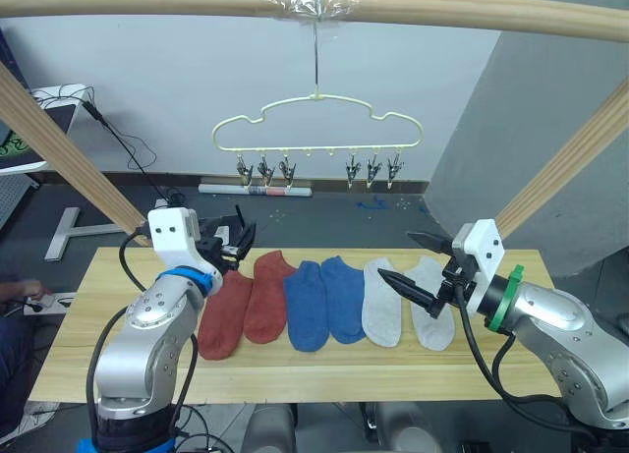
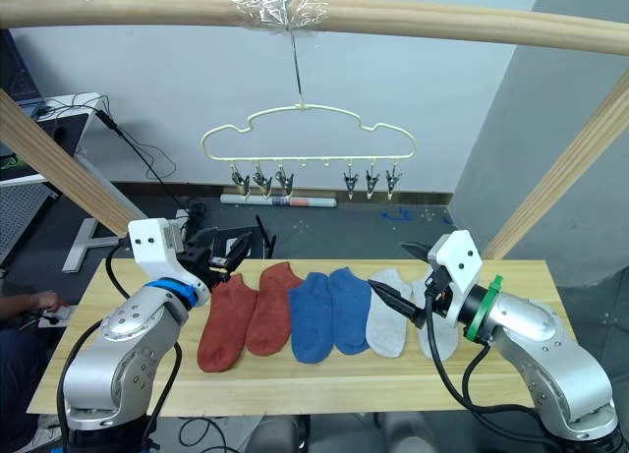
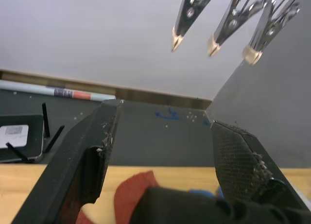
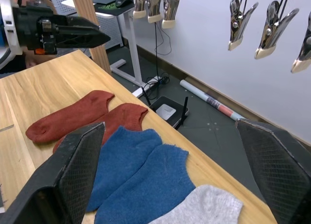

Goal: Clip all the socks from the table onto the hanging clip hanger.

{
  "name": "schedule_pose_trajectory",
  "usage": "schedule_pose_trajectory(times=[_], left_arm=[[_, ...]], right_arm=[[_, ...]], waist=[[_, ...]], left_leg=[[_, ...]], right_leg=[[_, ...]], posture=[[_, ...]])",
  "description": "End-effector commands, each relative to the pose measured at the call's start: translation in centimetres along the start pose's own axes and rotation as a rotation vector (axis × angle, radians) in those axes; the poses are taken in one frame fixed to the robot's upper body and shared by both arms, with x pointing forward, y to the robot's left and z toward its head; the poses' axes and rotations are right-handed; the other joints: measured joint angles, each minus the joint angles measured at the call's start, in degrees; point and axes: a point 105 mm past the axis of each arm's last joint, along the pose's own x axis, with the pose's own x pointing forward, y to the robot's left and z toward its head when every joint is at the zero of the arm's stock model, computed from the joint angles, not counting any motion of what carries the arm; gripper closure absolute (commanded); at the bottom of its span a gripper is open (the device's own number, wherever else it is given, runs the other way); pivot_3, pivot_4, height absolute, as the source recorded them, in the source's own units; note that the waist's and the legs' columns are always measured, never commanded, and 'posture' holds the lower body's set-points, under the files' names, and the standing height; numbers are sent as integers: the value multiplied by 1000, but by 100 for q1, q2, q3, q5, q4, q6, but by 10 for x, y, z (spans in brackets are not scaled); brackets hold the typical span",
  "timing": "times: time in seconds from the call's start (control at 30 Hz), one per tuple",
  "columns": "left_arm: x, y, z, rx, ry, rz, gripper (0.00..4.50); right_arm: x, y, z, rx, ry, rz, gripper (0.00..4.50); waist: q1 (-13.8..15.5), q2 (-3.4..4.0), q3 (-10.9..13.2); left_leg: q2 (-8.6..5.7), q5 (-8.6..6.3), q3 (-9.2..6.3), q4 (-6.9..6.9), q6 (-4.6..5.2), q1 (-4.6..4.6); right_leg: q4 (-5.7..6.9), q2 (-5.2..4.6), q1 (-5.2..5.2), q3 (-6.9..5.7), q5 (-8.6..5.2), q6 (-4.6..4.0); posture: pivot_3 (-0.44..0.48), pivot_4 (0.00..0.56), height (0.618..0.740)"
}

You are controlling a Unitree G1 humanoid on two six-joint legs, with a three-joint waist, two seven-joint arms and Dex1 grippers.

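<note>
Six socks lie side by side on the table [image 1: 295, 374]: two rust-red [image 1: 228, 313] [image 1: 267, 296], two blue [image 1: 307, 306] [image 1: 344, 296], two light grey [image 1: 381, 304] [image 1: 432, 315]. The pale-yellow clip hanger [image 1: 316, 129] hangs from the top pole above them, its silver clips [image 1: 265, 170] empty. My left gripper [image 1: 242, 239] is open, raised over the table's back edge by the red socks. My right gripper [image 1: 396, 255] is open and hovers well above the grey socks, pointing left. Both hold nothing. In the right wrist view, blue socks [image 4: 136, 170] lie between the fingers [image 4: 73, 170].
Thick wooden frame poles run across the top [image 1: 442, 11] and slant down at the left [image 1: 59, 148] and right [image 1: 570, 158]. On the floor behind lie a rolled tube [image 1: 256, 190] and cables. A person's hand [image 1: 25, 291] is at the far left.
</note>
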Motion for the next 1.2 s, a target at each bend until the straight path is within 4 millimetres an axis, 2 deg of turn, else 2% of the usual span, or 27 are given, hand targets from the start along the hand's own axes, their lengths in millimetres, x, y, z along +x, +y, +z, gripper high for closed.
schedule_pose_trajectory(times=[0.03, 0.1, 0.13, 0.2, 0.3, 0.67, 0.8, 0.93, 0.97, 1.07, 1.2], left_arm=[[8, -2, 28, 44, -98, 14, 1198], [12, -1, 35, 34, -123, 18, 1198], [14, -1, 36, 35, -123, 19, 1377], [15, -2, 38, 38, -121, 12, 1739], [16, -2, 39, 51, -128, 12, 2637], [21, -2, 39, 92, -157, 27, 2637], [21, -3, 47, 177, -200, 35, 2637], [20, -2, 46, 153, -215, 49, 2637], [20, -2, 46, 153, -217, 50, 2248], [19, 0, 46, 141, -221, 64, 1477], [19, 1, 47, 150, -228, 70, 1477]], right_arm=[[2, 10, 21, -44, -65, 38, 0], [3, 13, 24, -49, -70, 44, 0], [3, 14, 26, -50, -74, 47, 0], [4, 16, 28, -53, -79, 51, 0], [5, 18, 32, -56, -87, 55, 0], [4, 21, 36, -58, -92, 55, 0], [3, 21, 36, -57, -92, 51, 0], [2, 23, 36, -52, -92, 48, 0], [2, 23, 36, -52, -92, 47, 0], [2, 23, 36, -51, -92, 47, 0], [2, 23, 35, -51, -87, 46, 0]], waist=[[-1, 0, 4], [-1, -1, 18], [-3, 3, 30], [-11, 7, 47], [-14, 3, 100], [-12, 1, 150], [-13, 1, 183], [-13, -3, 217], [-12, -5, 226], [-13, -2, 253], [-13, -3, 256]], left_leg=[[0, 0, 0, 0, 0, 0], [0, 0, 0, 0, 0, -1], [0, 0, 1, -1, 0, -2], [-1, -1, 2, -2, 0, -6], [-1, -1, -1, -2, 0, -11], [-2, -1, -8, -1, 0, -25], [-1, -1, -8, -1, 0, -25], [-1, -1, -7, -2, -1, -27], [-1, -1, -7, -2, -1, -29], [-1, -1, -8, -2, -1, -31], [-1, -1, -9, -1, -1, -44]], right_leg=[[1, 0, 0, -1, 0, 0], [-1, 0, 0, 0, 0, 0], [-3, 0, 0, 1, 0, 0], [-6, 0, -1, 2, 0, 0], [-6, 0, -5, -1, 0, 0], [-10, -3, -13, -8, -1, 1], [-10, -3, -14, -8, -1, 1], [-11, -3, -15, -8, -1, 1], [-11, -3, -16, -8, -1, 1], [-11, -4, -19, -9, -1, 1], [-11, -4, -32, -10, -1, 1]], posture=[[-170, 283, 740], [-174, 291, 740], [-174, 291, 740], [-177, 294, 740], [-183, 300, 740], [-194, 308, 740], [-200, 312, 740], [-202, 315, 740], [-202, 315, 740], [-202, 315, 740], [-199, 316, 740]])
